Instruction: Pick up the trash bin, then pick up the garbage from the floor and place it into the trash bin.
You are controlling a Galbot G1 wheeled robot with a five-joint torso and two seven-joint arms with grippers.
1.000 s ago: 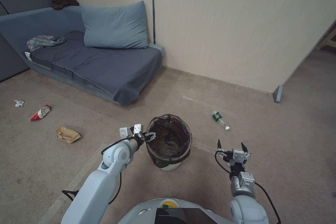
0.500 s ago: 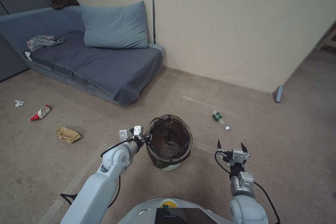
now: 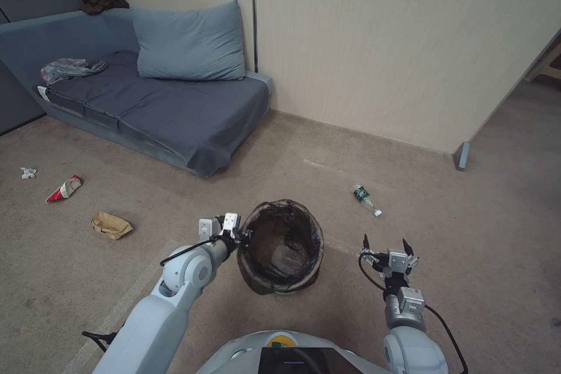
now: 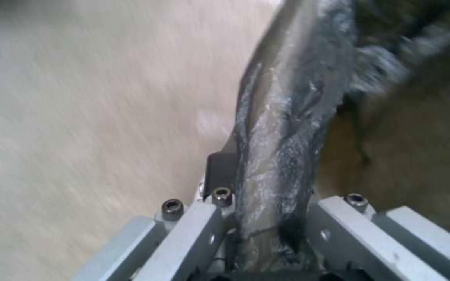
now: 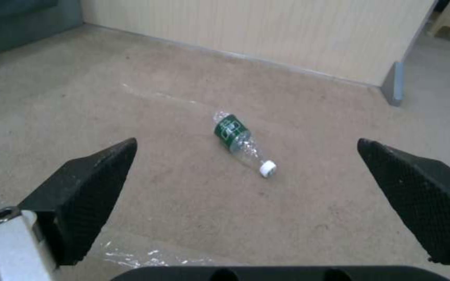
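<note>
The trash bin (image 3: 313, 243), its dark liner folded over the rim, hangs tilted just in front of my base. My left gripper (image 3: 241, 236) is shut on its near-left rim; in the left wrist view the lined rim (image 4: 282, 117) runs between the closed fingers (image 4: 193, 230). My right gripper (image 3: 384, 241) is open and empty to the right of the bin. Beyond its fingers (image 5: 87, 183) a green-labelled plastic bottle (image 5: 234, 134) lies on the carpet (image 3: 365, 198). On the floor to the left lie a brown paper bag (image 3: 111, 224), a red-and-white cup (image 3: 63, 189) and a white tissue wad (image 3: 27, 173).
A low grey sofa (image 3: 163, 105) with a blue pillow (image 3: 187, 41) stands at the back left, with a grey plastic bag (image 3: 67, 69) on it. A beige wall runs behind and ends at a corner post (image 3: 461, 156). Open carpet lies around the bin and bottle.
The bin has risen off the floor and come closer to my base in the left gripper, and its white base no longer shows. The right arm has stayed put.
</note>
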